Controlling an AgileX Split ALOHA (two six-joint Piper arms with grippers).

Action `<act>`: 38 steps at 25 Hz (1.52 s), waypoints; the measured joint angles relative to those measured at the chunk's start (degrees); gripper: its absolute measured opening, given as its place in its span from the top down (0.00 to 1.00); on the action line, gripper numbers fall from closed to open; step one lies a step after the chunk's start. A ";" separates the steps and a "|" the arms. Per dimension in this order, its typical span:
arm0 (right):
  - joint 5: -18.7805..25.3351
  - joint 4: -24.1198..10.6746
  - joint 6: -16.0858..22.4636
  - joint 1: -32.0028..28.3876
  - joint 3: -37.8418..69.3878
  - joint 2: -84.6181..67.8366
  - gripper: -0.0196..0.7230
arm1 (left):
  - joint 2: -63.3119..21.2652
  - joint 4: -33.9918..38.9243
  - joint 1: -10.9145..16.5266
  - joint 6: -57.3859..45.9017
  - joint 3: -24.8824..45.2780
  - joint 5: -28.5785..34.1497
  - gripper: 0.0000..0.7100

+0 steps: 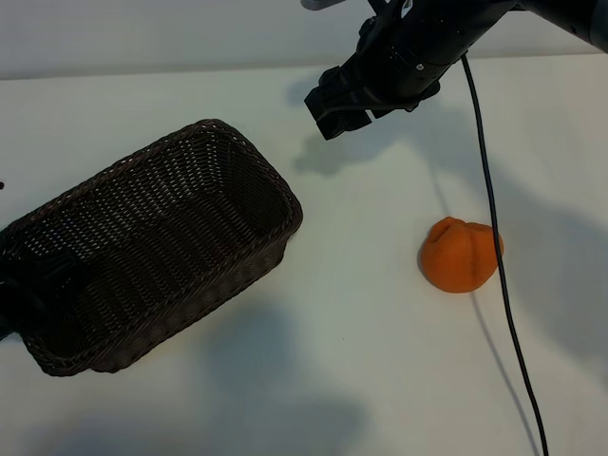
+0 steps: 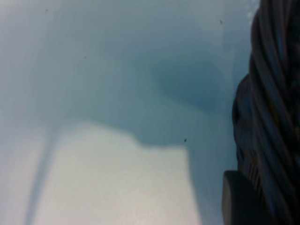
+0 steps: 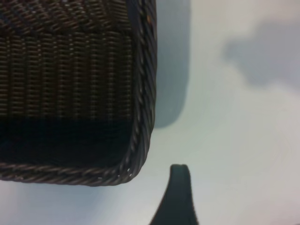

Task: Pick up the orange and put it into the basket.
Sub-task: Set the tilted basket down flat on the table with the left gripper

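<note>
The left gripper (image 1: 30, 285) sits at the left end of the basket (image 1: 161, 190), its grip unreadable, the right gripper (image 1: 334, 106) hangs spread near the table's (image 1: 361, 380) far edge, and the orange (image 1: 461, 255), lying toward the right edge, looks light, firm and slightly yielding, best pinched across its middle.

a plain white table (image 1: 190, 104) fills nearly the whole exterior frame, matte and unmarked. along the top edge a paler band, a white wall (image 1: 142, 38), meets the tabletop in a faint, slightly slanted line. light falls from above: soft grey shadows lie on the surface at upper centre, along the right side and across the lower left. in both wrist views the same white surface appears with diffuse bluish-grey shadow patches.
</note>
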 joint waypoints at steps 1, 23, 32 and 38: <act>0.06 0.00 0.00 0.00 0.00 0.00 0.17 | 0.95 -0.79 0.07 0.70 -0.05 -0.49 0.69; 0.12 0.00 0.00 0.00 0.00 0.00 0.17 | 5.22 -37.32 0.32 42.22 -2.34 -2.14 0.78; 0.12 0.00 0.00 0.00 0.00 0.00 0.17 | 1.76 -38.30 4.93 50.32 -6.47 6.62 0.78; 0.12 0.05 0.00 0.00 0.00 0.00 0.17 | 1.76 -39.97 5.21 56.56 -7.46 8.89 0.78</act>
